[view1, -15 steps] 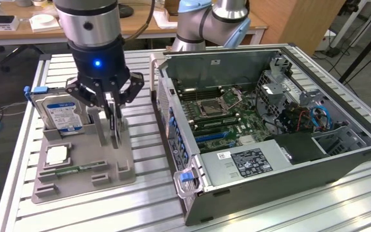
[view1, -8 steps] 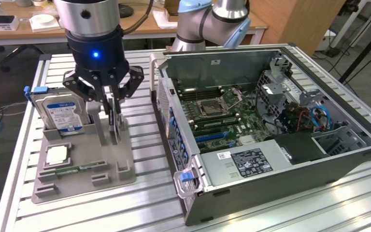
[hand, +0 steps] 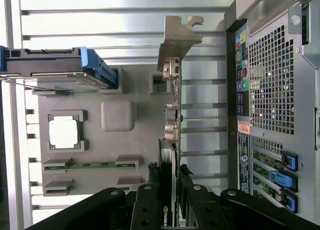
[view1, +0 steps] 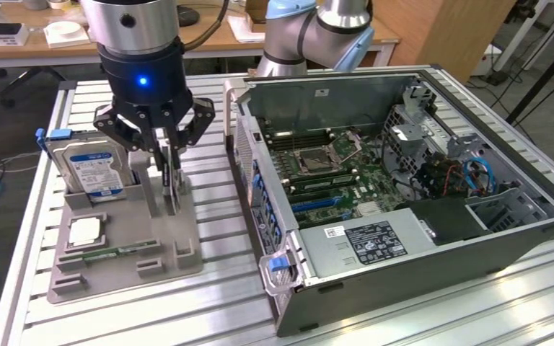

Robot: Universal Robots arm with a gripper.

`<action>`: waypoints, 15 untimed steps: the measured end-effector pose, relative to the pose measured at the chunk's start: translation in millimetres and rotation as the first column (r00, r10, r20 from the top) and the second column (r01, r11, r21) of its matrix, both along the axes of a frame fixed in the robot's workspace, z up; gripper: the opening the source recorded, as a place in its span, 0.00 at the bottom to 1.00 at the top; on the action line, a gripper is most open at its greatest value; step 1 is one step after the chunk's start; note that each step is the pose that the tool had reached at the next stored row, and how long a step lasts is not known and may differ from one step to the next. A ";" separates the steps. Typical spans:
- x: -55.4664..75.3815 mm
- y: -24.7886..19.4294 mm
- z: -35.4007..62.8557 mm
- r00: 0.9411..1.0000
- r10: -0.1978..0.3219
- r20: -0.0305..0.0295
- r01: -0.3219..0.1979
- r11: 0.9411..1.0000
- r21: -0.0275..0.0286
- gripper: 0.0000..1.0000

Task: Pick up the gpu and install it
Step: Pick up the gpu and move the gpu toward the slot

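A robot gripper point(view1: 168, 169) reaches straight down over a grey parts holder point(view1: 176, 249) that lies near the edge of a slatted metal table point(view1: 219, 310) on the exterior view's left. An open computer case point(view1: 508, 245) lies on its side just beside the holder. The gpu point(view1: 172, 189), a thin black card, hangs from the gripper above the holder's edge nearest the case, and its lower edge looks clear of the slot there. The jaws are mostly closed and clamp the card's two flat faces near its upper edge, so the gripper has hold of it. In the wrist view the gripper point(hand: 170, 182) straddles the gpu point(hand: 172, 115) edge-on, with the silver bracket point(hand: 177, 38) at the card's far end. A blue-labelled hard drive point(view1: 89, 169) stands at the holder's far corner away from the case, with a processor chip point(view1: 84, 232) and a green memory stick point(view1: 113, 254) lying flat toward its near end. The card is probably light and stiff but fragile, with exposed components and a delicate connector edge. A firm, gentle pinch on its flat faces seems the safest hold, since tilting could make it bind in a slot.
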State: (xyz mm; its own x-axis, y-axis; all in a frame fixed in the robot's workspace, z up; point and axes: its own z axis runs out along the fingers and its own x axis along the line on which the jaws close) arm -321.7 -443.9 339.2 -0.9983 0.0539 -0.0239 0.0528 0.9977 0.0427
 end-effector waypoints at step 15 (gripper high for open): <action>0.0 0.0 14.8 1.000 0.000 0.000 0.000 1.000 0.000 0.26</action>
